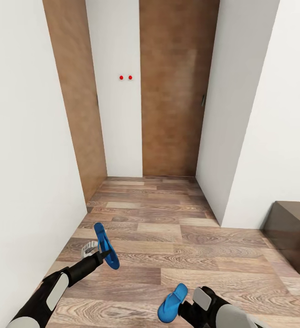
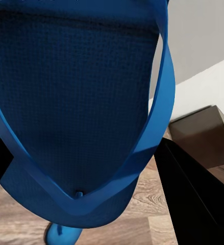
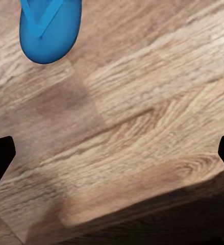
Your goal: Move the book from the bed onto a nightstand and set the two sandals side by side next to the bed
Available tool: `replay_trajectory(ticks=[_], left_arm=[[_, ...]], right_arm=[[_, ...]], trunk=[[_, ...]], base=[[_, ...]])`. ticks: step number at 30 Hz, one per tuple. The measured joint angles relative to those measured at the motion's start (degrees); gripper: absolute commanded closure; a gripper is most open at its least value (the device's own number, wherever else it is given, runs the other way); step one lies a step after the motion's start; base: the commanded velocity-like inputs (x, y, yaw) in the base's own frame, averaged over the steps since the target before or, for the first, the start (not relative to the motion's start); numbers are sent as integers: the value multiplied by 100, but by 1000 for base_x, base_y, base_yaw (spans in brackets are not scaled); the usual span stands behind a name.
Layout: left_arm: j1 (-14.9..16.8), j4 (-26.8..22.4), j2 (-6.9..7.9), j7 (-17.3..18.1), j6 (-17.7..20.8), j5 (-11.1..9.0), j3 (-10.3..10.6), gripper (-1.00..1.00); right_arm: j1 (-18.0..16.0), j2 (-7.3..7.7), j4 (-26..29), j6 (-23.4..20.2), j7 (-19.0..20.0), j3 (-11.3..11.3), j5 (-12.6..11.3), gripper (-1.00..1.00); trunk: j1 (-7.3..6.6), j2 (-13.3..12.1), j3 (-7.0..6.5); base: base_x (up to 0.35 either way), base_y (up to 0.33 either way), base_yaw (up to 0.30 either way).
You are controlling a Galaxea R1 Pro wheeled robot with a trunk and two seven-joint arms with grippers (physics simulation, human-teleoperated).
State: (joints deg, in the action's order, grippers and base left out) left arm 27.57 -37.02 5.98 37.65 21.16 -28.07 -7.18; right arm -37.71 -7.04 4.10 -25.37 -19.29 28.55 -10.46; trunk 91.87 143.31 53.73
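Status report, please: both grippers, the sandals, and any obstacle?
Left gripper shut on first sandal, held off the floor. Right gripper open, nothing between its fingers; second sandal beside it. White wall close at left.

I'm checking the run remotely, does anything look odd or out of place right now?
Yes: one blue sandal stands on edge in the left gripper above the floor. The second sandal sits by the right arm near the plank floor; whether it is gripped, I cannot tell.

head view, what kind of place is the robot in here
Probably a home hallway or bedroom entry: narrow white walls, a light-brown wooden door at the end, wood-plank floor, and a dark-brown cabinet at the right edge.
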Motion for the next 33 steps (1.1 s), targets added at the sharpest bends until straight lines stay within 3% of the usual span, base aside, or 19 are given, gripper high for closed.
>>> replay_trajectory(ticks=[7,15,23,33], left_arm=[[0,0,0,0,1,-3,-1,100],[0,1,0,8,0,-1,-1,100],[0,-1,0,17,-1,-1,-1,100],[0,1,0,9,1,-20,-1,100]], right_arm=[[0,11,38,180,-5,37,-32,-100],[-1,12,47,513,-5,58,-71,-100],[0,21,45,545,19,108,-510,-100],[0,21,35,546,22,75,-597,-100]], trunk=[[-1,0,0],[-3,0,0],[-2,0,0],[0,0,0]], base=[[40,0,0],[234,0,0],[270,0,0],[28,0,0]])
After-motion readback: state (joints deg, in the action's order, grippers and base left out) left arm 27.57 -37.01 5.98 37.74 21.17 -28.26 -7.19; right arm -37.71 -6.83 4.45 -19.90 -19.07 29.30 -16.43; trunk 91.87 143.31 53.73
